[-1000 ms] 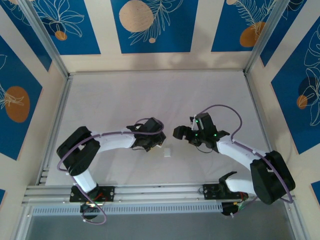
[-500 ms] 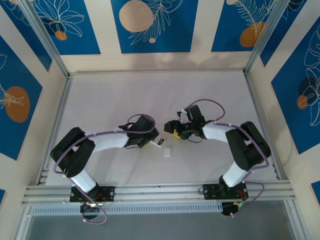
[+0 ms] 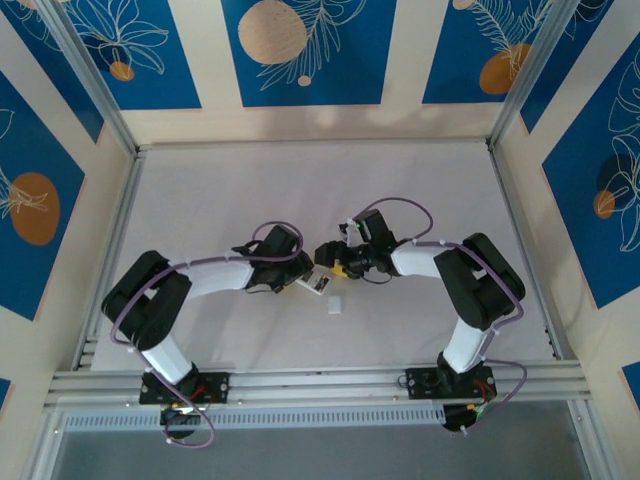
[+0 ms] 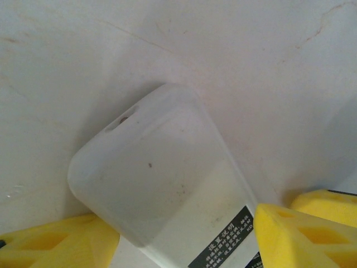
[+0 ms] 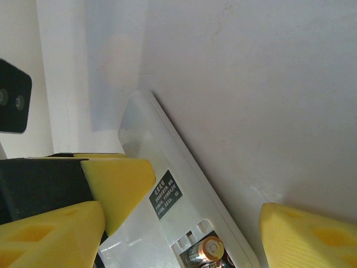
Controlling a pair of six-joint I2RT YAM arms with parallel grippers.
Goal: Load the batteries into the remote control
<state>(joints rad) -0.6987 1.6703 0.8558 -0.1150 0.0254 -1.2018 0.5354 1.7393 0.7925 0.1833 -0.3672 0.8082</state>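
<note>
The remote control [image 4: 167, 190] lies between the open yellow fingers [image 4: 56, 245] of the left gripper [image 4: 184, 229], near the middle of the table [image 3: 200, 200]. The right gripper [image 5: 181, 218] is spread wide astride it. Two batteries are seen in the open compartment [image 5: 185, 241].

A white tabletop [image 3: 250, 190] is spread across the middle of the top view, evenly lit, with soft shadows cast on it. It is enclosed by cream walls [image 3: 205, 60], on which blue panels [image 3: 350, 60] with orange discs and white leaf outlines are set at the top, left and right of the frame. Silver metal posts [image 3: 90, 75] are run diagonally down from the upper corners. Aluminium rails [image 3: 320, 385] are laid along the lower edge, above a grey strip [image 3: 320, 450]. In the wrist views, faint scuffs are seen on the same white surface.
</note>
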